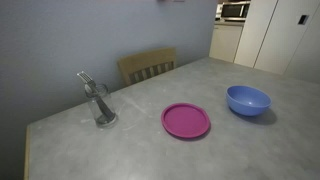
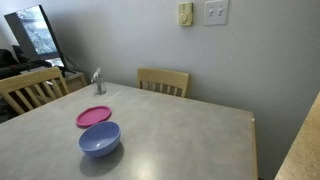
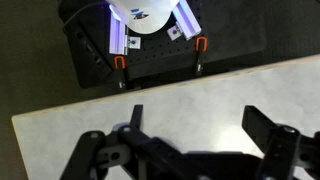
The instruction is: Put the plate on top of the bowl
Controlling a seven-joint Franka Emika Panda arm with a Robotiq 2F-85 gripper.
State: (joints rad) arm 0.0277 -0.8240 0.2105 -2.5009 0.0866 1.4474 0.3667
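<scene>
Two risks ahead: the plate (image 1: 186, 121) lies flat on the table (image 1: 120, 150) near the bowl (image 1: 248, 100), so the gripper (image 3: 195, 120), jaws spread and empty, may slip off its low rim; a tilted release could slide it off.

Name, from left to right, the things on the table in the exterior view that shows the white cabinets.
In an exterior view: clear glass with utensils → pink plate → blue bowl.
</scene>
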